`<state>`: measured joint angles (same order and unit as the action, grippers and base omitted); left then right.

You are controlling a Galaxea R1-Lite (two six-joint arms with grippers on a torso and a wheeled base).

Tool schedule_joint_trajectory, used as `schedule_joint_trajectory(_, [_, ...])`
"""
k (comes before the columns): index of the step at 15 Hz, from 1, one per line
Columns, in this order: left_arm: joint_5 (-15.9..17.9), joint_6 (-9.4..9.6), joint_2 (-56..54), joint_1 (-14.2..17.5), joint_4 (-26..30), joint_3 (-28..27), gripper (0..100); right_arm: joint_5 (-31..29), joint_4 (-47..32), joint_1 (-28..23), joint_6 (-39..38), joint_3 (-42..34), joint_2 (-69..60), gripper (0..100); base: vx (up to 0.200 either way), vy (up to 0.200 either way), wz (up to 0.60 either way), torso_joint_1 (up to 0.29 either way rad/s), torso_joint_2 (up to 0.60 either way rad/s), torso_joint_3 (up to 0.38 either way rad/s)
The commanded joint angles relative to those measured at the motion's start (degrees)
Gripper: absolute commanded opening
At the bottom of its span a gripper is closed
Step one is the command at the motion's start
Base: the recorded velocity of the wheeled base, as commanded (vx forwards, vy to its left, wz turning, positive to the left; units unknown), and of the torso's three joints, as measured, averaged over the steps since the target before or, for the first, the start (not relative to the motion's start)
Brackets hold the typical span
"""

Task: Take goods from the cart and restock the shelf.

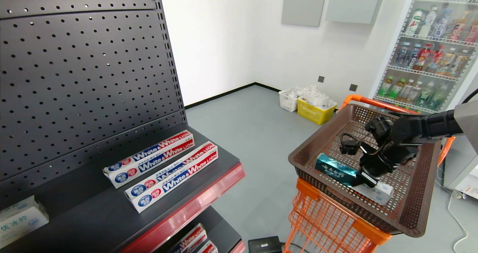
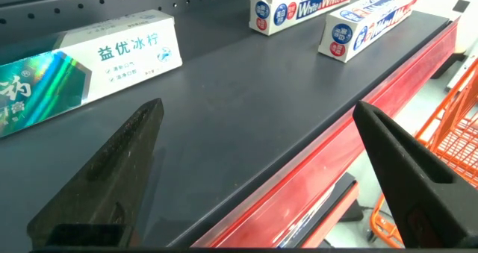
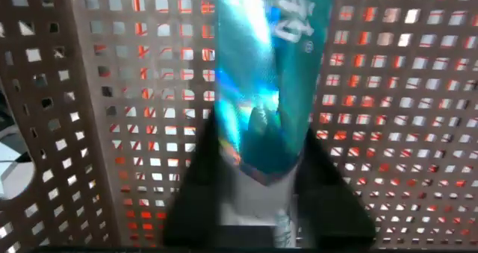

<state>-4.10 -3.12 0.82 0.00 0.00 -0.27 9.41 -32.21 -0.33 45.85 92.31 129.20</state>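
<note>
Beyond the cart (image 1: 328, 223), yellow crate (image 1: 315, 113), cooler (image 1: 429, 51)

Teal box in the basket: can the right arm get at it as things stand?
Probably yes. The right gripper sits inside the open-topped basket, right at the middle of the teal box, and nothing lies on top of the box.

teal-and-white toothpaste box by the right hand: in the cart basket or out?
In: the toothpaste box lies within the brown basket's walls, right hand over its middle.
</note>
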Motion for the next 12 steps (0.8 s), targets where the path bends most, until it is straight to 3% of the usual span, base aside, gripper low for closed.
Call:
schedule_joint_trajectory(1, [-0.03,-0.04,0.06,0.0,0.0,0.0,100,0.08,-0.05,-0.11,0.03,-0.81,-0.61,0,0.0,0.0,0.0,0.0,0.0,0.0])
schedule_joint_trajectory(8, [-0.03,-0.04,0.06,0.0,0.0,0.0,100,0.34,-0.93,0.42,0.03,-1.87,-5.45,0,0.0,0.0,0.0,0.0,0.0,0.0])
schedule_joint_trajectory(12, [-0.03,-0.04,0.06,0.0,0.0,0.0,100,0.43,-2.16,-0.46,0.12,-6.17,-14.06,0,0.0,0.0,0.0,0.0,0.0,0.0])
